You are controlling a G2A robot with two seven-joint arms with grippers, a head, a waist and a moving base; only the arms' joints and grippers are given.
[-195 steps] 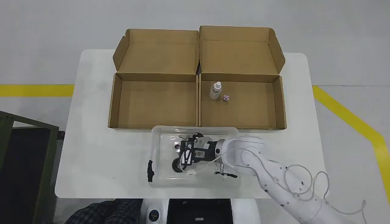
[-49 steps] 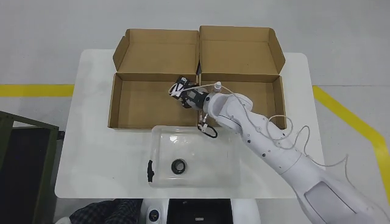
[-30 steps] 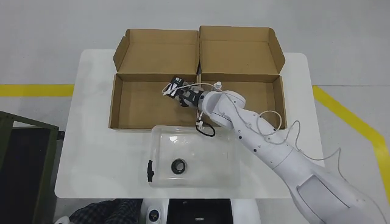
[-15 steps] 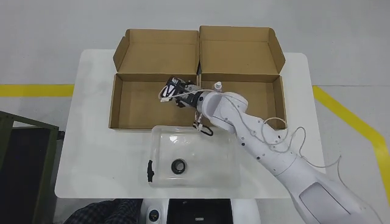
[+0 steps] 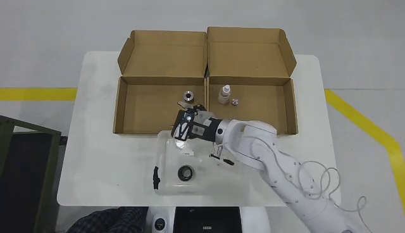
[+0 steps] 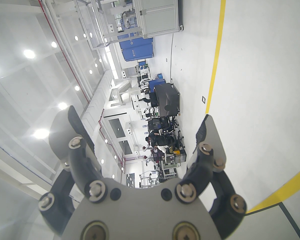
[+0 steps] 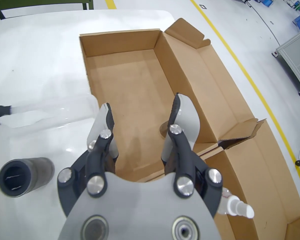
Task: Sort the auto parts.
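My right gripper hangs open and empty over the near wall of the left cardboard box, by the far rim of the clear bin. A small metal part lies in the left box; in the right wrist view the metal part is half hidden behind a finger. A black cylinder lies in the bin. A white bottle and a tiny part sit in the right box. My left gripper is open, pointing out into the room.
Both boxes stand side by side at the back of the white table, with their lids folded back. A black clip sits on the bin's left wall. Bare table lies left and right of the bin.
The right gripper has opened and left the small metal part in the left box. It has drawn back toward the clear bin.
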